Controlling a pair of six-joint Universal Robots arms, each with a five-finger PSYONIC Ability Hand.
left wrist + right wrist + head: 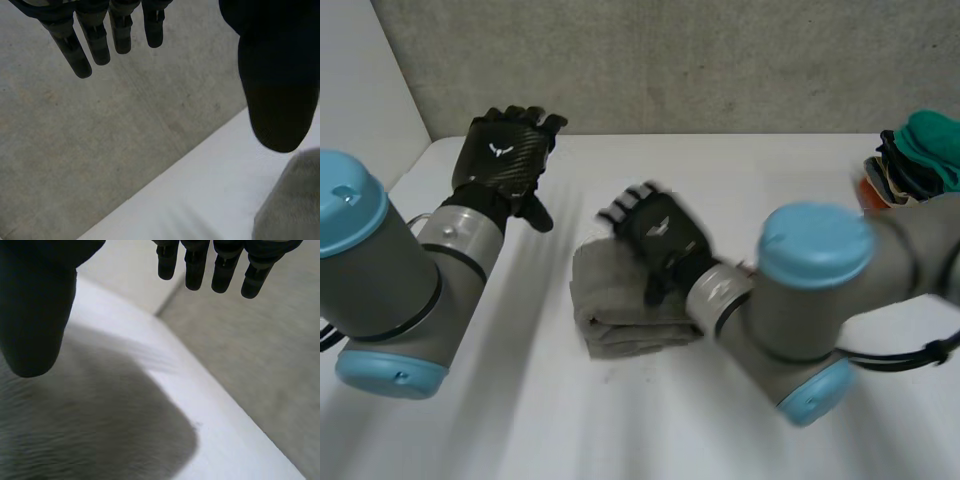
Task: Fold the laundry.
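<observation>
We see the folded grey terry towel [620,315] on the white table [500,420], beneath our right hand [658,232], whose fingers are straight and released. Our left hand [505,150] is spread and empty, well apart from the towel.

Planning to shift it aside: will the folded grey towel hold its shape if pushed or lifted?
Probably floppy: the folded grey towel shows soft, rounded folds, so lifting one edge would likely unfold it. Pushed along the smooth white table, it would likely slide or bunch, not roll.
</observation>
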